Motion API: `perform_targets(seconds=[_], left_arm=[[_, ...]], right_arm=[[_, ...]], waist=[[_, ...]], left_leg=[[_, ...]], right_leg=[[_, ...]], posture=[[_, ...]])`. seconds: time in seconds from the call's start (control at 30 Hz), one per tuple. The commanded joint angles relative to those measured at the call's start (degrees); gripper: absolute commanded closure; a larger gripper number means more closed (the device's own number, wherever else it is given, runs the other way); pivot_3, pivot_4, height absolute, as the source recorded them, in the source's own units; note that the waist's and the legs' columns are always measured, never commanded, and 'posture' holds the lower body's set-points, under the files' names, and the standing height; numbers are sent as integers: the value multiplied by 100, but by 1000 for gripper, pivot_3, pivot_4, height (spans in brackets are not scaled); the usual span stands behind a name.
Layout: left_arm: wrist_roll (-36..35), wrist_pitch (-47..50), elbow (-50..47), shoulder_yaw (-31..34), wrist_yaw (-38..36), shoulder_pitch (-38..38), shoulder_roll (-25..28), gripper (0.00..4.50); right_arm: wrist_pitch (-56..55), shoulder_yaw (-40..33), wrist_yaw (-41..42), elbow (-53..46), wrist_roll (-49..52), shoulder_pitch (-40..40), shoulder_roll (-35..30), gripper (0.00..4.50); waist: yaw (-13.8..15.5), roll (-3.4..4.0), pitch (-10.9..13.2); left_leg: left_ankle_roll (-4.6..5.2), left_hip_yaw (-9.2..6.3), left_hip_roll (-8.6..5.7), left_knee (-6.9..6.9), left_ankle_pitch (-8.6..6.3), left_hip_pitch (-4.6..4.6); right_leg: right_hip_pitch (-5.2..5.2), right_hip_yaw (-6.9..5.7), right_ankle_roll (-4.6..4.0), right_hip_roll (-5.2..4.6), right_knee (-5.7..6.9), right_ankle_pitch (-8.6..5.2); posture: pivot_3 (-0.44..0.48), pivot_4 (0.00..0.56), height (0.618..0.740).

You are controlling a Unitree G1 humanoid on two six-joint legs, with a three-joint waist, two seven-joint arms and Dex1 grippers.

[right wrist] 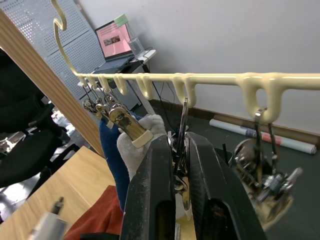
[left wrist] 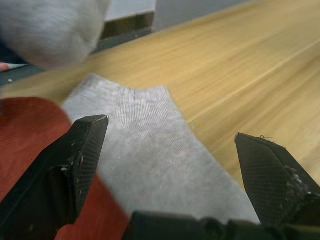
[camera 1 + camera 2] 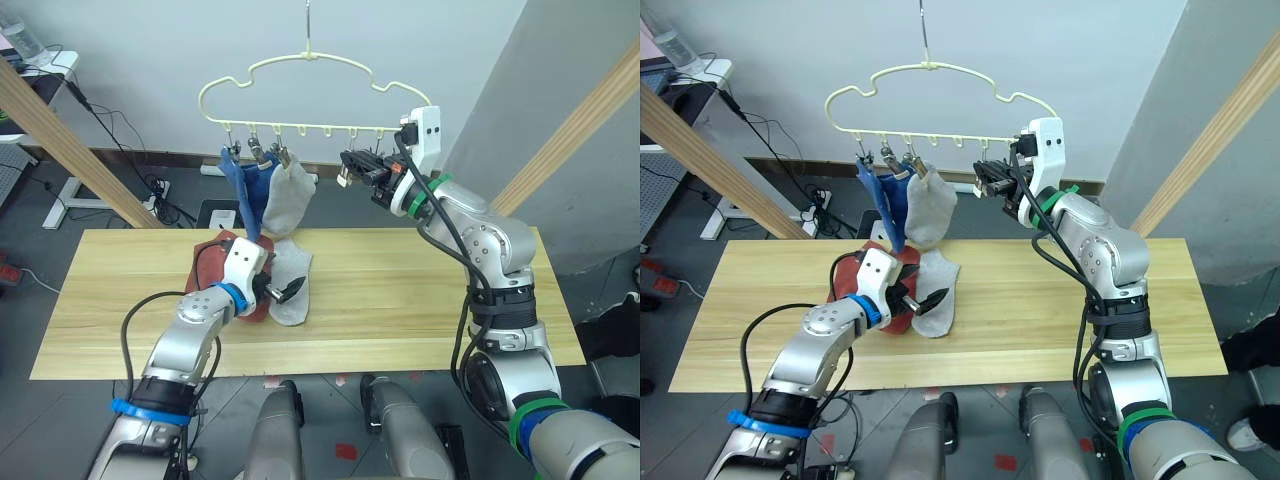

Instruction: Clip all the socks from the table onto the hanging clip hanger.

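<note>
While your right claw pinches a metal clip on the clip hanger, your left claw gapes over a grey sock on the worktop.

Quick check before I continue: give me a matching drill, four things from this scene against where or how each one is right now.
Things:
1. blue socks
2. grey sock on the table
3. left gripper
4. right gripper

States:
A. pinched on a metal clip of the clip hanger
B. hanging from the hanger's clips beside a hanging grey sock
C. open, just above the flat sock
D. lying flat next to the rust-red socks

Pairs: 1-B, 2-D, 3-C, 4-A
</note>
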Motion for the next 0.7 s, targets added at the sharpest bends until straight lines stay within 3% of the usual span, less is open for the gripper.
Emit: perform_targets(seconds=[0.03,0.23,0.33,0.37,0.53,0.7], left_arm=[[388,-514,987,-57,279,-468,-164,0],[572,-705,2168,-25,377,-1032,-414,0],[264,100,2599,81,-86,-1260,-602,0],[214,264,2651,99,-234,-1299,-624,0],[281,298,2450,48,-610,-1239,-564,939],[551,-152,2156,-210,-833,-983,-445,961]], right_arm=[[133,-266,-104,-68,271,-177,35,4445],[278,-292,-164,-139,332,-163,8,4445],[340,-301,-209,-216,362,-147,2,4445],[348,-305,-219,-220,365,-150,5,4445],[367,-325,-236,-218,379,-176,19,4445],[333,-320,-227,-175,363,-194,32,4445]], waist=[[0,0,0],[-38,0,0],[-35,0,0],[-38,0,-1],[-61,0,-1],[-81,0,-2]], left_leg=[[0,1,-1,0,0,0],[1,0,-2,2,-1,-15],[2,-4,-5,8,0,-21],[2,-5,-6,11,0,-21],[2,-4,-7,14,0,-2],[2,-4,-6,13,0,1]], right_leg=[[0,2,0,0,0,0],[-11,0,2,-3,-1,1],[-15,-5,3,-3,6,2],[-13,-6,4,-3,7,3],[9,-3,8,-4,7,5],[10,-3,8,-4,8,5]], posture=[[-78,334,740],[-98,329,740],[-103,325,740],[-102,324,740],[-97,319,740],[-91,312,740]])
